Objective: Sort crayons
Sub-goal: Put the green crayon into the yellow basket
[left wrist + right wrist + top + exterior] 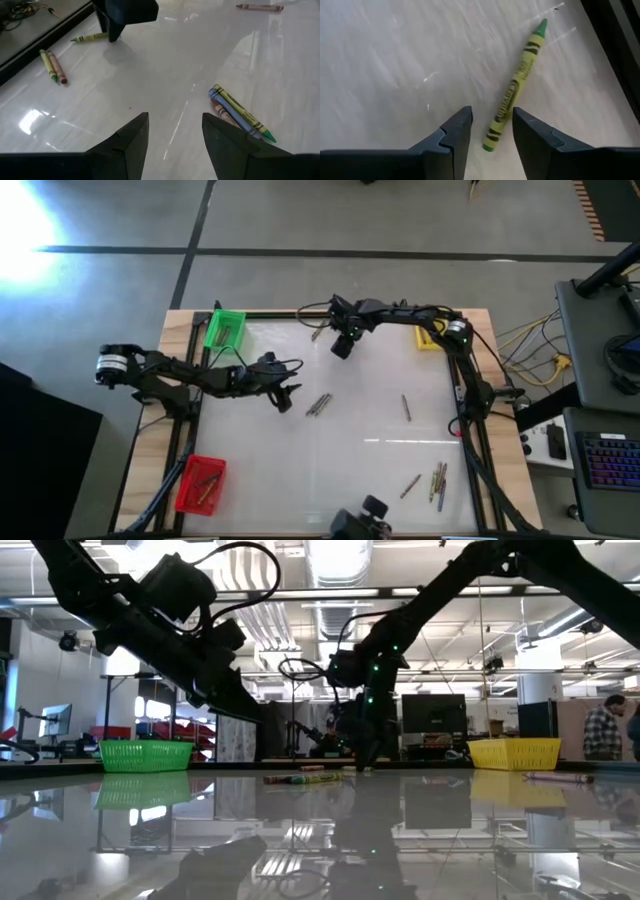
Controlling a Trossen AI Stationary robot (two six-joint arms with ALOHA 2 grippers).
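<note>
Crayons (319, 405) mostly loose on counter (300, 470), few binned; left gripper (172, 135) and right gripper (490, 127) both spread, empty.

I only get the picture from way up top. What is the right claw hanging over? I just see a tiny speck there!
Observer: A green crayon. The right gripper is open, and the crayon's blunt end lies between its fingertips.
Operator: Is it touching it?
Observer: I can't tell; the low view shows that gripper down near the tabletop.
Operator: And the left claw?
Observer: The left gripper is open and empty. A little bunch of crayons, with a blue and a green one, lies beside it.
</note>
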